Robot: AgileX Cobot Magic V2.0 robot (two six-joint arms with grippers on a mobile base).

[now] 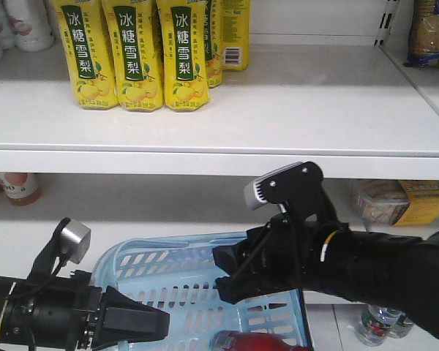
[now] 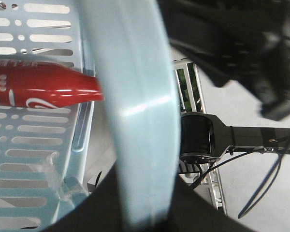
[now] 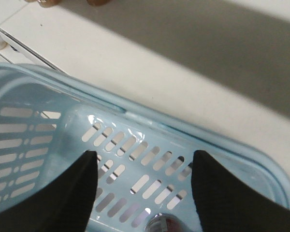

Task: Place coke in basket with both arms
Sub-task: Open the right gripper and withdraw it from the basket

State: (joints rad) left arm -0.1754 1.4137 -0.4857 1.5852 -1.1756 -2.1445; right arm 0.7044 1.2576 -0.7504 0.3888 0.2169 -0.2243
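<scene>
I see the basket (image 1: 183, 281) held up before the shelf (image 1: 278, 110), its handle clamped in my left jaws (image 1: 143, 322), my right jaws (image 3: 142, 191) wide and empty above the coke (image 2: 43, 86) lying inside; a loosened left grip might tip everything.

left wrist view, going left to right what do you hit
Slotted light blue plastic basket wall → slim red aluminium coke bottle lying inside → broad pale blue basket handle band → black cylindrical arm joint → thin black cables.

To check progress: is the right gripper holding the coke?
No, the right gripper is open and empty above the basket.
</scene>
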